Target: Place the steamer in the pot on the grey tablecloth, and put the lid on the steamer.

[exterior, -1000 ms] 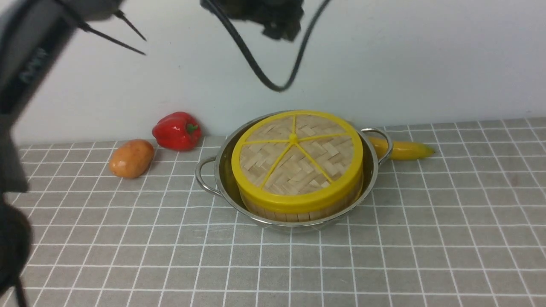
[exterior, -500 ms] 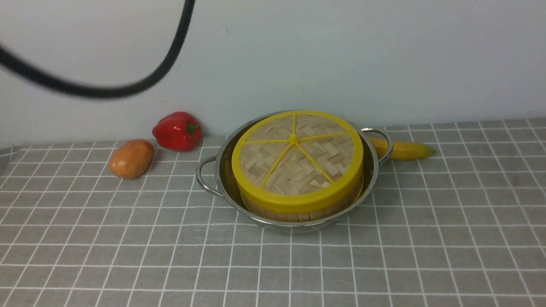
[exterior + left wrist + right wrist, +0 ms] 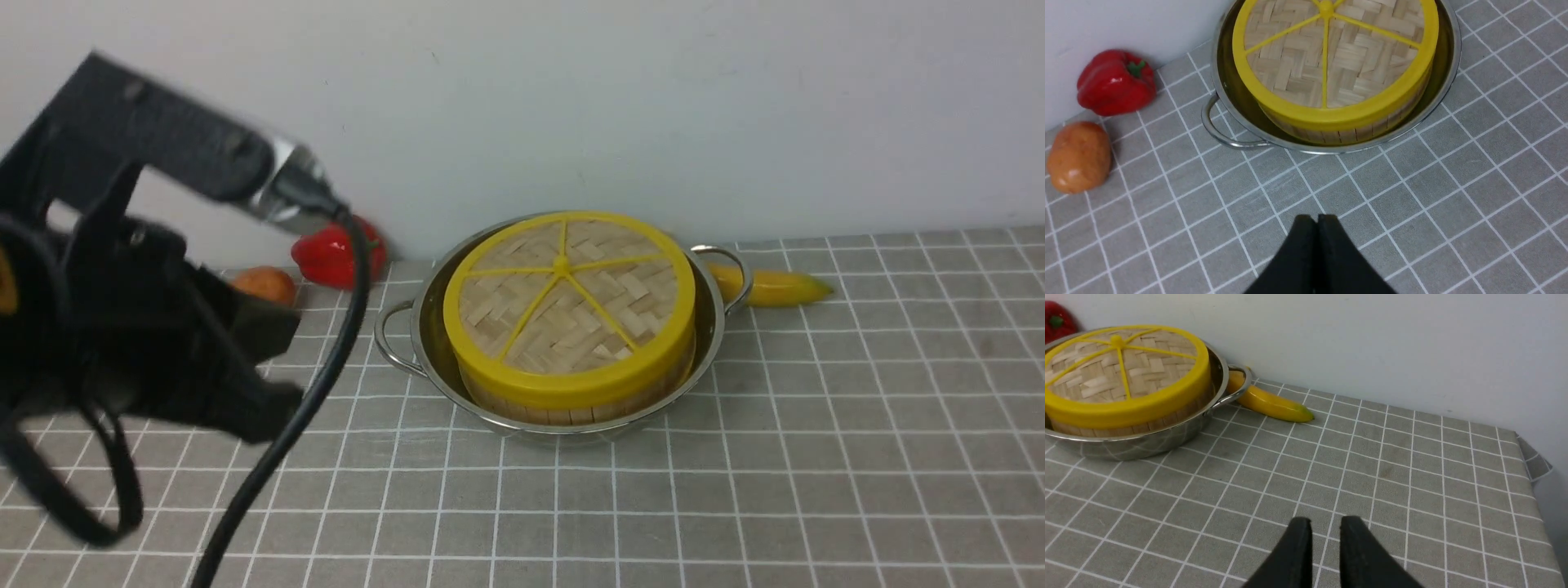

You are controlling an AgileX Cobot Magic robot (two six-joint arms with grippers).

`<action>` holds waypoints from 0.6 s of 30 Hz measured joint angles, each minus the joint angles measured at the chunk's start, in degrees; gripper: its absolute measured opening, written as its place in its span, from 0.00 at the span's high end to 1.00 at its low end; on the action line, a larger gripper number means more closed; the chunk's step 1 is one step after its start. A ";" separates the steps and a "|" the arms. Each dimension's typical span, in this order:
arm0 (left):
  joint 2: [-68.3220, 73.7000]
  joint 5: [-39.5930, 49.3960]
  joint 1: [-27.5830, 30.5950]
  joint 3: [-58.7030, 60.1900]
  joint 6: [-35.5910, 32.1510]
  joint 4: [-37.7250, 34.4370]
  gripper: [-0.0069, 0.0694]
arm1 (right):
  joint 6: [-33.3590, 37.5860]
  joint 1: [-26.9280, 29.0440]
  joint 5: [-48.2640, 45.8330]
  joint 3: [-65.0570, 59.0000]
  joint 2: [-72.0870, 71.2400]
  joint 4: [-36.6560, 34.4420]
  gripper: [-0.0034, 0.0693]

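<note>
Left tool (image 3: pixel 1316 219): black fingers pressed together with nothing between them, hanging over bare cloth on the near side of the pot.
Right tool (image 3: pixel 1325 523): fingers nearly together with a narrow slit between them, gripping nothing, over open cloth well to the right of the pot.
Lid (image 3: pixel 569 298): lies flat on top of the steamer, its thick yellow rim lined up with the steamer all round. It is a woven bamboo disc with five thin yellow spokes running from a small hub, which sits toward the far side. One spoke points straight at the wall. Being round, it has no long axis.
Steamer (image 3: pixel 571 407): stands upright inside the pot. Only a band of pale vertical slats shows below the lid's rim.
Pot (image 3: pixel 430 327): shiny steel, wide and shallow, standing on the cloth close to the wall. More bare steel shows on its left side than on the near side.
Handles: the line through the left loop (image 3: pixel 389 339) and the right loop (image 3: pixel 729 269) runs from near left to far right.
Grey tablecloth (image 3: pixel 816 449): covers the worktop with a grid of white lines.
Banana (image 3: pixel 775 287): lies crosswise behind the right loop, with its tip pointing right.
Red pepper (image 3: pixel 322 255): sits against the wall, left of the pot.
Potato (image 3: pixel 265 286): sits near the pepper, half hidden by the blurred left arm (image 3: pixel 163 351).
</note>
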State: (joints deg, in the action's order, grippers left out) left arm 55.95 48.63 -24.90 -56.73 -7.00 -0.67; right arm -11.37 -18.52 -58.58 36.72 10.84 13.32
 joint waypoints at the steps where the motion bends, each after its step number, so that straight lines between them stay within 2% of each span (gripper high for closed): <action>1: -2.73 -1.22 0.00 2.80 1.92 0.00 0.94 | -0.16 0.00 0.04 -0.05 0.00 -0.47 0.77; 5: -9.70 -2.25 0.00 7.95 6.14 -0.02 0.94 | -0.38 0.00 0.18 -0.05 0.00 -2.79 0.77; 11: -16.04 -2.62 0.00 8.45 7.00 -0.07 0.94 | -0.43 0.00 0.29 -0.05 0.00 -5.84 0.75; 18: -16.81 -3.22 0.00 8.45 7.00 -0.01 0.92 | -0.42 0.00 0.35 -0.06 0.00 -8.62 0.72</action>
State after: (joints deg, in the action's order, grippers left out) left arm 39.14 45.41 -24.90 -48.28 0.00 -0.68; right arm -11.79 -18.52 -58.22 36.66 10.84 4.70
